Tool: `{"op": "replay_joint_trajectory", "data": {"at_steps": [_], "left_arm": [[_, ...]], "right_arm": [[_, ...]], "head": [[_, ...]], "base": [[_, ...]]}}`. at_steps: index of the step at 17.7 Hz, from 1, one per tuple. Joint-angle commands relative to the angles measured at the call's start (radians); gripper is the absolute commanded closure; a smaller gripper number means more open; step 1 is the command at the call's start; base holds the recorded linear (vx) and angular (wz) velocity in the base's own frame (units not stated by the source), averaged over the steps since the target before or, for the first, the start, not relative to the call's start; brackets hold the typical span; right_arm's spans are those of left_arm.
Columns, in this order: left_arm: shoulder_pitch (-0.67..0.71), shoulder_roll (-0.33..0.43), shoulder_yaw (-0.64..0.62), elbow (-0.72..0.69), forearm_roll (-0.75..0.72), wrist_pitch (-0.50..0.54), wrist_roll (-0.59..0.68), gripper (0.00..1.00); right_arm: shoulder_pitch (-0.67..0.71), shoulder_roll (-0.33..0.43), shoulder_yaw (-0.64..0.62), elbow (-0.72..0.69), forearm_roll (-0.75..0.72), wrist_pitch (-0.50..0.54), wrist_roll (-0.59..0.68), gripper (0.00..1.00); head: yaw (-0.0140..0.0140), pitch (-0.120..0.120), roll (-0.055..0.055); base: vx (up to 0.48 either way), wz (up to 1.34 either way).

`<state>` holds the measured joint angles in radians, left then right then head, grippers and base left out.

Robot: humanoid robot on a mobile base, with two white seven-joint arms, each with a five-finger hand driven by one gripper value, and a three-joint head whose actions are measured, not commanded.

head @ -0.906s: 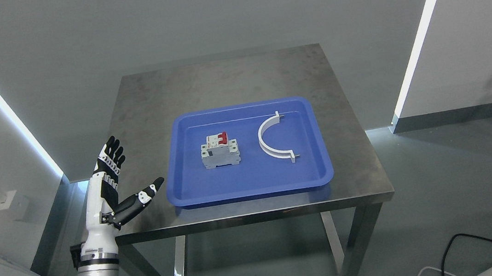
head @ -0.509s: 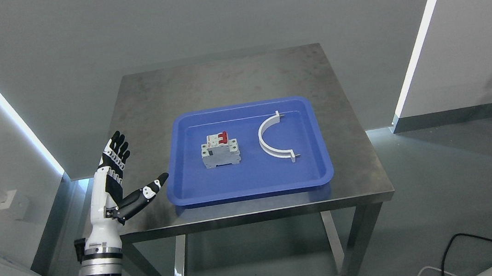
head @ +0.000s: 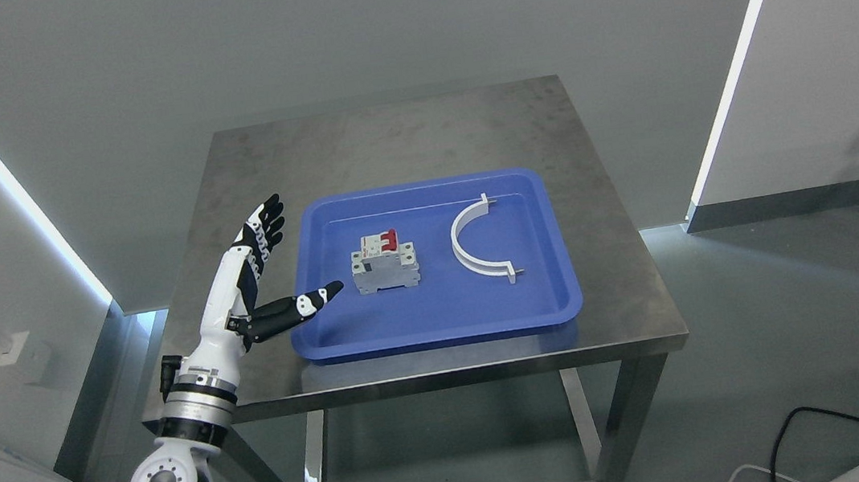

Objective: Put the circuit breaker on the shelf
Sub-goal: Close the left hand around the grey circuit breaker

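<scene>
left hand [head: 248,282]: arm enters lower left, forearm angled up and to the right, wrist over the bench's left edge, palm facing the tray
fingers [head: 262,221]: four straight and close together, pointing up-right, holding nothing; tips near the tray's left rim, not touching
thumb [head: 299,304]: splayed wide from the rest, pointing right, its tip over the tray's left part, just short of the breaker
circuit breaker [head: 384,261]: grey body, red switches on top, sits in the tray's left half, untouched
tray [head: 439,325]: blue, shallow, centred on the bench top
white clamp [head: 476,244]: half-ring, in the tray right of the breaker, apart from it
bench [head: 401,131]: steel, lower shelf [head: 455,464] below
</scene>
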<state>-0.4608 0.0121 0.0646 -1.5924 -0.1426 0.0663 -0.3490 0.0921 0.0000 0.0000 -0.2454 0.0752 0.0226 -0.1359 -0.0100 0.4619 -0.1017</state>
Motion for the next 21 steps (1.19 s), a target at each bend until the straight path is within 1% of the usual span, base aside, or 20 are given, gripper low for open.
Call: {"op": "replay_joint_trajectory", "data": {"at_steps": [1,2,3,5,6,7,9,12,13,14,15,17,18,21], "left_arm": [[-0.147,0.094,-0.153,0.048,-0.035,0.131,-0.074,0.02],[-0.148,0.100,-0.158,0.051,-0.037,0.145,-0.131,0.04],[-0.150,0.101,-0.164,0.060,-0.058,0.147,-0.160,0.04],[-0.157,0.092,-0.166,0.095,-0.173,0.147,-0.208,0.04],[-0.168,0.088,-0.169,0.104,-0.201,0.147,-0.234,0.04],[-0.176,0.083,-0.174,0.127,-0.206,0.145,-0.237,0.04],[-0.177,0.049,-0.172,0.169,-0.225,0.145,-0.237,0.04],[-0.190,0.005,-0.164,0.230,-0.336,0.145,-0.237,0.05],[-0.191,0.005,-0.163,0.238,-0.357,0.145,-0.237,0.07],[-0.193,0.005,-0.163,0.239,-0.367,0.145,-0.237,0.09],[-0.191,0.005,-0.158,0.239,-0.367,0.145,-0.237,0.14],[-0.191,0.005,-0.152,0.241,-0.368,0.144,-0.237,0.20],[-0.193,0.005,-0.149,0.255,-0.368,0.136,-0.237,0.26],[-0.196,0.005,-0.140,0.288,-0.377,0.093,-0.219,0.30]], "right_arm": [[0.000,-0.017,0.020,0.000,0.000,0.056,-0.001,0.00],[0.000,-0.017,0.020,0.000,0.000,0.056,-0.001,0.00],[0.000,-0.017,0.020,0.000,0.000,0.056,-0.001,0.00],[0.000,-0.017,0.020,0.001,0.000,0.056,-0.001,0.00],[0.000,-0.017,0.020,0.000,0.000,0.056,-0.001,0.00],[0.000,-0.017,0.020,0.000,0.000,0.056,-0.001,0.00],[0.000,-0.017,0.020,0.000,0.000,0.056,-0.001,0.00],[0.000,-0.017,0.020,0.000,0.000,0.056,-0.001,0.00],[0.000,-0.017,0.020,0.000,0.000,0.056,-0.001,0.00],[0.000,-0.017,0.020,0.000,0.000,0.056,-0.001,0.00],[0.000,-0.017,0.020,0.000,0.000,0.056,-0.001,0.00],[0.000,-0.017,0.020,0.000,0.000,0.056,-0.001,0.00],[0.000,-0.017,0.020,0.000,0.000,0.056,-0.001,0.00],[0.000,-0.017,0.020,0.000,0.000,0.056,-0.001,0.00]], "head": [[0.0000,0.000,0.000],[0.0000,0.000,0.000],[0.0000,0.000,0.000],[0.0000,0.000,0.000],[0.0000,0.000,0.000],[0.0000,0.000,0.000],[0.0000,0.000,0.000],[0.0000,0.000,0.000],[0.0000,0.000,0.000],[0.0000,0.000,0.000],[0.0000,0.000,0.000],[0.0000,0.000,0.000],[0.0000,0.000,0.000],[0.0000,0.000,0.000]], "base": [[0.000,0.00],[0.000,0.00],[0.000,0.00],[0.000,0.00],[0.000,0.00],[0.000,0.00],[0.000,0.00],[0.000,0.00],[0.000,0.00],[0.000,0.00],[0.000,0.00],[0.000,0.00],[0.000,0.00],[0.000,0.00]]}}
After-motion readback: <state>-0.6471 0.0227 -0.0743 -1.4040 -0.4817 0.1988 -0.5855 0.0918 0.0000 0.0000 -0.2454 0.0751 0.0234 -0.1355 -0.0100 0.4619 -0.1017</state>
